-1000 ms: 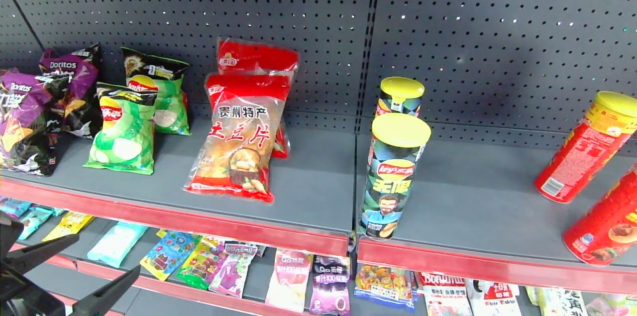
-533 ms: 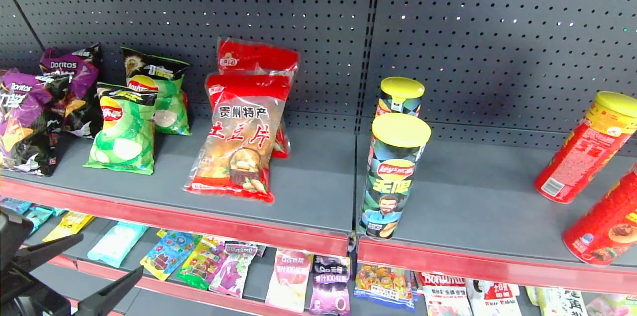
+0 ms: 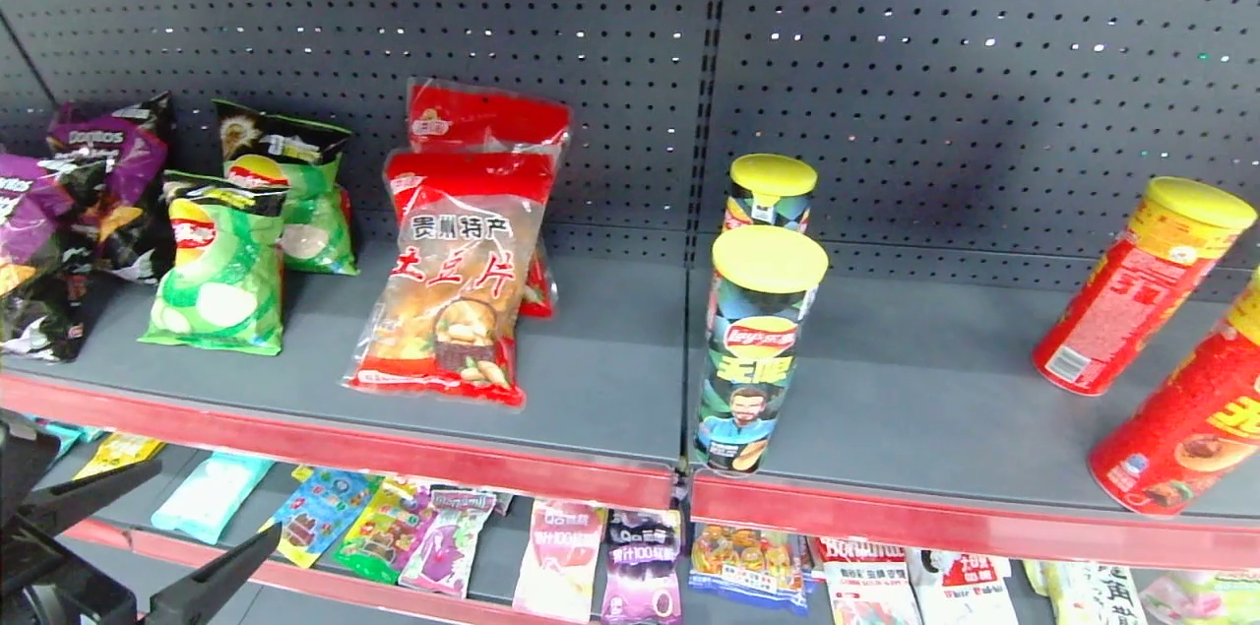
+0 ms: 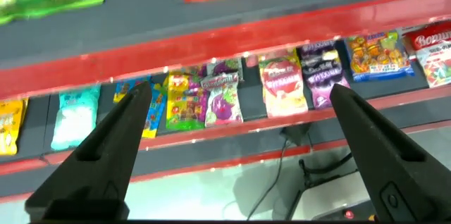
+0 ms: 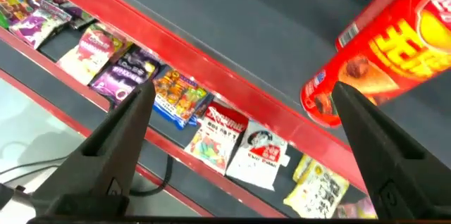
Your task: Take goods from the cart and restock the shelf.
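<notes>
The grey shelf [image 3: 591, 379] has a red front edge and carries snack goods. My left gripper [image 3: 219, 497] hangs open below the shelf's left end, with nothing between its fingers. In the left wrist view the left gripper [image 4: 239, 90] faces the red shelf edge [image 4: 211, 44] and the small packets [image 4: 211, 101] on the lower shelf. My right gripper [image 5: 243, 86] is open and holds nothing. It is just in front of and below the tilted red canister [image 5: 387, 48] at the shelf's right end [image 3: 1181, 428].
From left to right the shelf holds purple chip bags [image 3: 59, 212], green chip bags [image 3: 217, 266], two red potato-slice bags [image 3: 448, 290], two upright yellow-lidded cans [image 3: 753, 349] and a second leaning red canister [image 3: 1132, 290]. Bare shelf lies between the cans and the red canisters.
The whole head picture has shifted slightly left, so the camera has moved. The goods keep their places on the shelf. The left gripper stays open at the lower left.
</notes>
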You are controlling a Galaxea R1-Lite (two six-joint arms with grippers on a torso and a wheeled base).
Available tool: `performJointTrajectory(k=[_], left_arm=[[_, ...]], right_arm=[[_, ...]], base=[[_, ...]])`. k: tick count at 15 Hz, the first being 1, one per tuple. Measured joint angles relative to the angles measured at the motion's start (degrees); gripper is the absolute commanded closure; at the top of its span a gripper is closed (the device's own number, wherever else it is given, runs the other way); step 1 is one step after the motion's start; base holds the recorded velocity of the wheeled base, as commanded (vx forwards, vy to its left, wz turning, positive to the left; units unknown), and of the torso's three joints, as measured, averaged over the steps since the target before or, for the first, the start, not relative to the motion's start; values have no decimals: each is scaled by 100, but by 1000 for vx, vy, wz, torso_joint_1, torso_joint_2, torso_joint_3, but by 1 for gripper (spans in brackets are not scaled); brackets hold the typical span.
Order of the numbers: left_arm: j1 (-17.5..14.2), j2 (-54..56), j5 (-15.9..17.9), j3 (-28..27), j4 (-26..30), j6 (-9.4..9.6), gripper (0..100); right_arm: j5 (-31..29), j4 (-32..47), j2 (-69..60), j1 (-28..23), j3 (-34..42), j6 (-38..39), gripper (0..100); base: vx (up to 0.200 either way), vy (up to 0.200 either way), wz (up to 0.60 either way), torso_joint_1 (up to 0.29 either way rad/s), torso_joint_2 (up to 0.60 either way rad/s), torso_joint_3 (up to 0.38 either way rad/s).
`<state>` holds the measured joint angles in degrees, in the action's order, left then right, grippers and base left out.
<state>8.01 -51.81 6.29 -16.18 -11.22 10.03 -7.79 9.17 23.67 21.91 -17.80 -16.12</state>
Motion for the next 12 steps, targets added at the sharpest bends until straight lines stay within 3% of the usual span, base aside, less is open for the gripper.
performJointTrajectory(k=[3,6,9,11,12], left_arm=[[0,-33,5,-16,-6,4,0],[33,-48,16,-46,-2,67,0],[375,-240,-17,-218,-165,171,0],[673,-662,-222,-345,-728,66,0],[802,-974,-416,-385,-1182,-117,0]], right_arm=[[-6,5,0,-20,16,5,0],[-4,2,-2,-30,28,52,0],[13,-200,-66,-63,116,514,0],[0,-868,-157,-121,391,879,0],[-91,-1176,-218,-251,599,980,0]], base=[[0,0,-600,9,4,7],[0,0,0,0,0,0],[0,0,0,0,0,0],[0,0,0,0,0,0],[0,0,0,0,0,0]])
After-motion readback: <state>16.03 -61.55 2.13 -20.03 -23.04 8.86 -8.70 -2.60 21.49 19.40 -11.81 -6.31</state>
